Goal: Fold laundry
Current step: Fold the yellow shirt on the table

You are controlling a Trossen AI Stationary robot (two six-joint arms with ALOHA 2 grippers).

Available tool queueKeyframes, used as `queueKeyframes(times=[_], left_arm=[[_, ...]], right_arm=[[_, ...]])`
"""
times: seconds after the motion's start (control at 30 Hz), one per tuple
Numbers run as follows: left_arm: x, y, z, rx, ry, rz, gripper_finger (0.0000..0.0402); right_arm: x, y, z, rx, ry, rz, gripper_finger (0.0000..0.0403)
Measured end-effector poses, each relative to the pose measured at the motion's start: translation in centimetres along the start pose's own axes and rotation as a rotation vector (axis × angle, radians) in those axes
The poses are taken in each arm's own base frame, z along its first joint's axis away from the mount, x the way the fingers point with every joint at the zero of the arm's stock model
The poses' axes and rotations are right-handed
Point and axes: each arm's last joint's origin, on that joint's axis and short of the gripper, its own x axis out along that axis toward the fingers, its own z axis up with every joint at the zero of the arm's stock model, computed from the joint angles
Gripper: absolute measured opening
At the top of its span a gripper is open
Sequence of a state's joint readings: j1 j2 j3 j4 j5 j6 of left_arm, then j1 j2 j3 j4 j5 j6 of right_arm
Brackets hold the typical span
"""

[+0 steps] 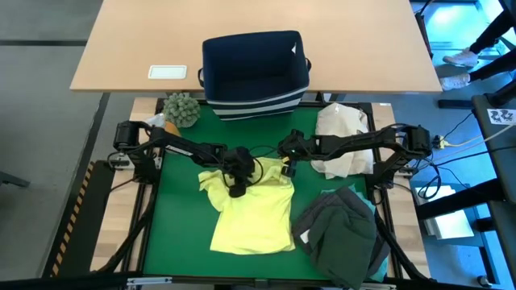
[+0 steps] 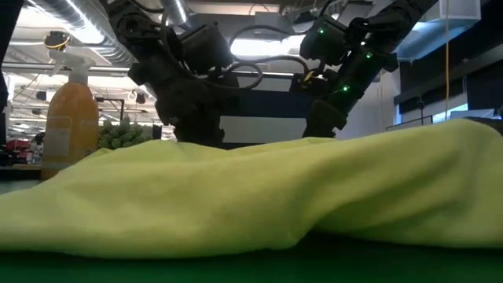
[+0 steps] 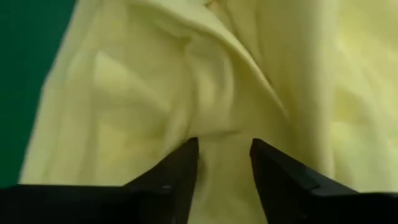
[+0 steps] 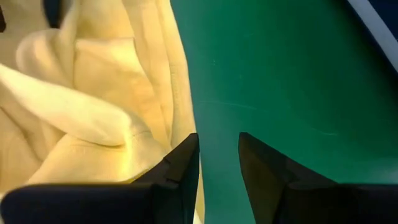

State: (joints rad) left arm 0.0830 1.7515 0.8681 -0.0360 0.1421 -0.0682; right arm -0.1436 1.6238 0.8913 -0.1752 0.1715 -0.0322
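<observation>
The yellow-green shirt (image 1: 251, 211) lies spread on the green tabletop (image 1: 179, 225), front and centre, its upper edge bunched into soft folds. The left tool (image 3: 222, 155) presses down on that bunched upper part, its two dark fingers (image 3: 180, 168) standing a little apart with a ridge of yellow cloth rising just ahead of the gap; nothing is pinched between them. The right tool (image 4: 217, 155) sits low at the shirt's upper right corner, fingers slightly parted; one finger hovers over the hem of the cloth, the other is over bare green surface, and no fabric is clamped. Seen from above, the left tool (image 1: 237, 187) and the right tool (image 1: 288, 167) stand near each other over the garment's top edge. Just beside the shirt, at the front right corner, rests a heap of charcoal grey and dark olive garments (image 1: 343, 234) over a sliver of turquoise cloth (image 1: 332, 193). A cream-beige bundle (image 1: 339, 137) lies at the right rear. Behind the green surface stand a navy fabric bin (image 1: 255, 71) with a striped base and a small green plant (image 1: 182, 109).
</observation>
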Motion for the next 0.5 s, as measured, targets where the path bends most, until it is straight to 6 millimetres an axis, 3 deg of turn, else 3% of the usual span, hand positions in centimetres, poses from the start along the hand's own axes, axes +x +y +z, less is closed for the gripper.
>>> queueKeyframes(times=[0.27, 0.5], left_arm=[[-0.06, 0.11, 0.21, 0.001, -0.011, 0.053, 0.0208], [0.32, 0.25, 0.06, 0.023, -0.004, 0.085, 0.0232]], right_arm=[[0.00, 0.08, -0.03, -0.002, 0.002, 0.026, 0.0113], [0.00, 0.08, -0.03, -0.002, 0.003, 0.028, 0.0113]])
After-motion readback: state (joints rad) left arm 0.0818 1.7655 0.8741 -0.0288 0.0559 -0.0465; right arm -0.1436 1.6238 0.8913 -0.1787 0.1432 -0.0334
